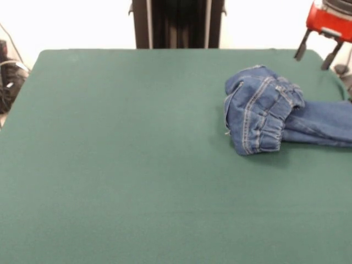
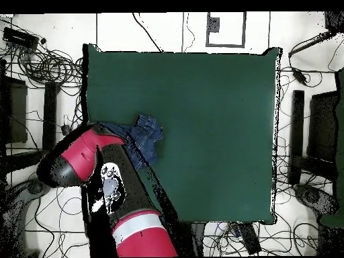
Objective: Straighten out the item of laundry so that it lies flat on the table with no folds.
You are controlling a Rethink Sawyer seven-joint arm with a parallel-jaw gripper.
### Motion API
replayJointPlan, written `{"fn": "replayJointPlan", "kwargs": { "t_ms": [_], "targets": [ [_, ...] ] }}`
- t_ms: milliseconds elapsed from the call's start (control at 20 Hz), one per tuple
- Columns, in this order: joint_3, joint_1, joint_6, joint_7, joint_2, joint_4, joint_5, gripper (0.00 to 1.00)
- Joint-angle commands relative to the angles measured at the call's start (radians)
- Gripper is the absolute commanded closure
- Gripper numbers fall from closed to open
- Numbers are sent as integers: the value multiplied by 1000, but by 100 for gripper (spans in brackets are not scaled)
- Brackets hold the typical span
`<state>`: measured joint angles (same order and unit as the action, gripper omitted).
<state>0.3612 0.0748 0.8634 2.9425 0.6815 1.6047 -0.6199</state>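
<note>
My gripper (image 1: pixel 318 55) hangs open and empty beside the bunched jeans (image 1: pixel 264 115); next I move toward the leg end.

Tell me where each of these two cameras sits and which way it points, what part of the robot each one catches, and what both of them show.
Front view: sits across the table facing the robot's pedestal; the gripper hangs at the top right, beyond the crumpled jeans.
Overhead view: hangs above the table, looking straight down, robot base at the bottom; the red and black arm covers part of the jeans at the table's left edge.
Shared: the green table and the bunched jeans, seen turned half round between views.
</note>
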Motion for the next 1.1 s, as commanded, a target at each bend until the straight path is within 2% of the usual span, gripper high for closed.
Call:
{"fn": "replayJointPlan", "kwargs": {
  "t_ms": [50, 400, 750, 1100],
  "targets": [
    [-29, 0, 129, 11, 0, -107, 79, 0],
    [-44, 27, 200, 5, -37, -167, 108, 0],
    [-72, 64, 211, 14, -146, -236, 95, 0],
    [-103, 83, 240, 33, -201, -241, 113, 0]
  ]
}}
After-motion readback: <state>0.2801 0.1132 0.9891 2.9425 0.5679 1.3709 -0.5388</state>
